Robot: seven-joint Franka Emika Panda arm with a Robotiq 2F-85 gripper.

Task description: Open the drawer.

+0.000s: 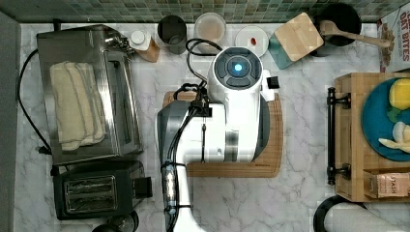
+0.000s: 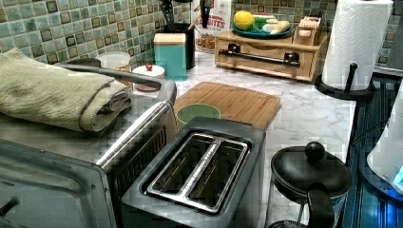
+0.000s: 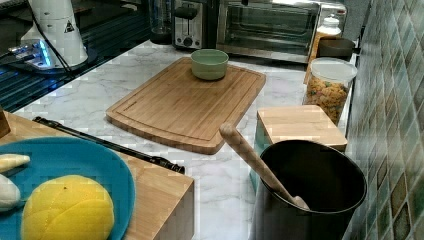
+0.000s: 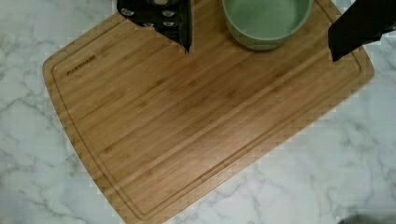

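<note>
White-grey marble countertop [image 1: 300, 203]; green-blue mosaic tile backsplash [image 2: 71, 28] behind; dark ribbed surface [image 2: 368, 142] alongside

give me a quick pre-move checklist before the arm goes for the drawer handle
1. Drawer shut, front flush with its box: ok.
2. Black bar handle free of anything on it: ok.
3. Gripper open, nothing held: ok.
4. Gripper at the handle: not ok, it hangs over the cutting board beside the green bowl.
5. Marble between board and drawer bare in the top view: ok.
6. Paper towel roll stands close to the drawer's end: cannot tell if it crowds the approach.

Overhead, two opposite sides, wrist downward
</note>
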